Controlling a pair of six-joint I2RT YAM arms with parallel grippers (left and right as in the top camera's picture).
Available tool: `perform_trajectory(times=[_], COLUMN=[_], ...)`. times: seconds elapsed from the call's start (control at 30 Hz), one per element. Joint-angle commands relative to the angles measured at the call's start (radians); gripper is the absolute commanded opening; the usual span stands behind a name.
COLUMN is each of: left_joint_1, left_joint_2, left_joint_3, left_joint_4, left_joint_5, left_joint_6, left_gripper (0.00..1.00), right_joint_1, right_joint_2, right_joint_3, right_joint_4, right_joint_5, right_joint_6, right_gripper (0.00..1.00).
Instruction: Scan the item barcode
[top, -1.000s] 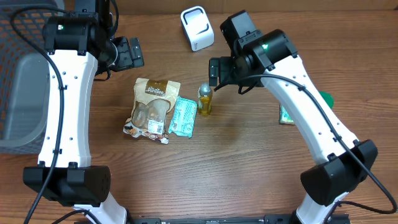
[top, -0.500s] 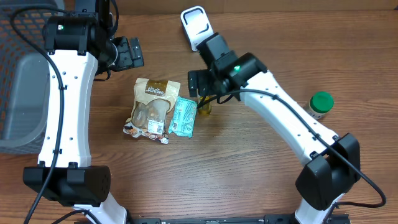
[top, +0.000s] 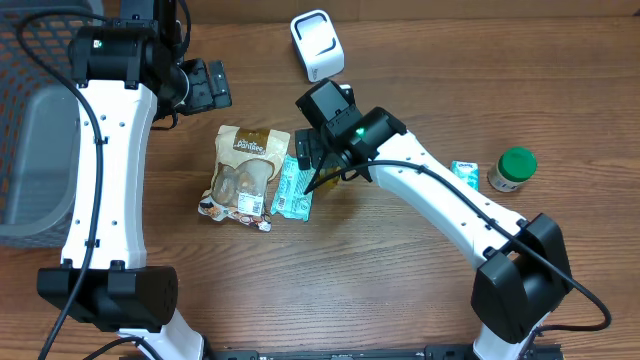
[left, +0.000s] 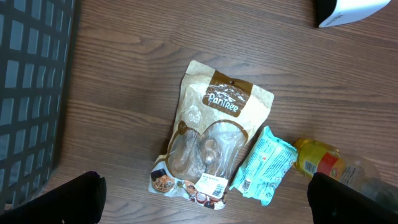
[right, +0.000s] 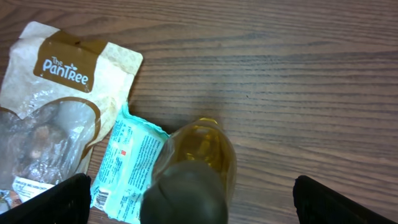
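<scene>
— What lay nearest the robot on the counter (top: 350, 290)?
— A brown snack pouch (top: 242, 172), flat, with a teal packet (top: 293, 190) close against its right side.

— And the bottle (right: 200, 146)?
— Just past the packet's right edge, standing about mid-counter, directly under the right wrist. The right fingers (right: 62, 202) were spread wide, one on either side of it, and neither touched it as far as I could see.

— Anything off to the right?
— A green-lidded jar (top: 515, 166) with a small teal box (top: 464, 171) just beside it, both well apart from the bottle.

— The other arm?
— Farther back, beyond the pouch. The left fingers (left: 68, 202) were spread wide too, holding nothing.

— And the scanner (top: 317, 45)?
— White, at the far edge, behind the bottle. A dark plastic basket (top: 30, 60) sat at the far left.
</scene>
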Motion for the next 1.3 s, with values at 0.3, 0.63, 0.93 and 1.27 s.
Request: perform_trajectory(times=[0.3, 0.63, 0.93, 1.27], left_joint_1=[-0.007, -0.006, -0.006, -0.006], left_joint_2=[0.002, 0.002, 0.002, 0.002], left_joint_3=[0.015, 0.015, 0.015, 0.015], left_joint_4=[0.004, 0.004, 0.004, 0.004], left_joint_5=[0.005, 0.005, 0.006, 0.005], left_joint_6=[0.011, 0.011, 0.011, 0.011], left_gripper=[1.00, 0.99, 1.00, 1.00], right_joint_1=[-0.004, -0.004, -0.004, -0.006], right_joint_2=[-0.024, -0.022, -0.022, -0.068], right_joint_3=[-0.091, -0.116, -0.116, -0.107], right_joint_4=[0.111, 0.135, 0.130, 0.096], right_joint_5=[0.034, 0.037, 0.037, 0.064], right_joint_6=[0.000, 0.000, -0.021, -0.017], right_gripper=[0.87, 0.65, 0.29, 0.24])
